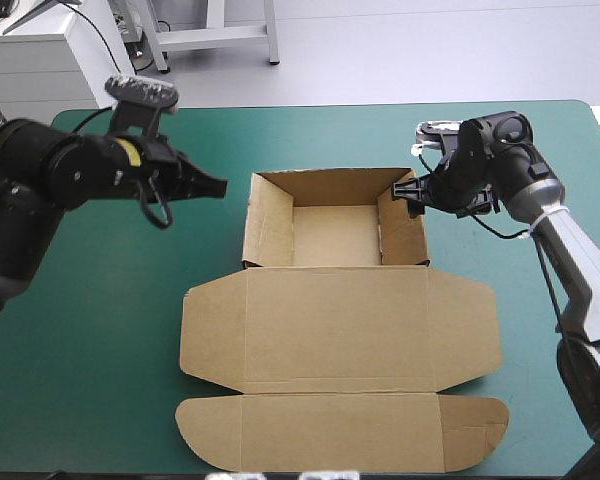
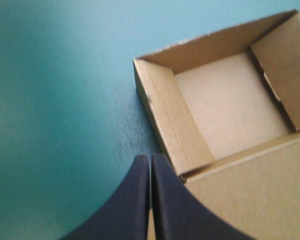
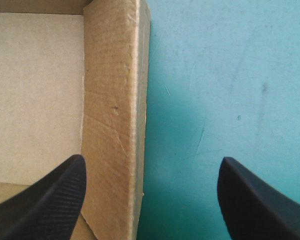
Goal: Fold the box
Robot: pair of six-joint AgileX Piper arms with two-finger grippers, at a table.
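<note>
Box sits mid-table on the teal-green cover, brown board, part formed. Far portion is an open tray with all four walls raised; lid panel and rounded tuck flap lie flat toward the near edge. Left gripper is clenched to a single point and holds nothing. It hovers over bare cover just beside the tray's left wall, and no contact is visible. Right gripper is released, fingers part open and the top of the right wall between them, not gripped. It straddles the right wall, one finger over the tray floor, the other over the cover outside. The wall stands upright with a slight scuff on its inner face. Risks, as I judge them: the box looks light and nothing pins it, so a sideways nudge from the clenched left gripper would likely slide the whole sheet rather than shape it. If the right gripper pinches the wall and pulls off-line, the tucked wall could spring out or the tray could skew against the lid crease. A descent set too far inward may land a finger on the wall's top edge and buckle the board. The flat lid offers little to grip; lifting it from one side only could twist the hinge line.
</note>
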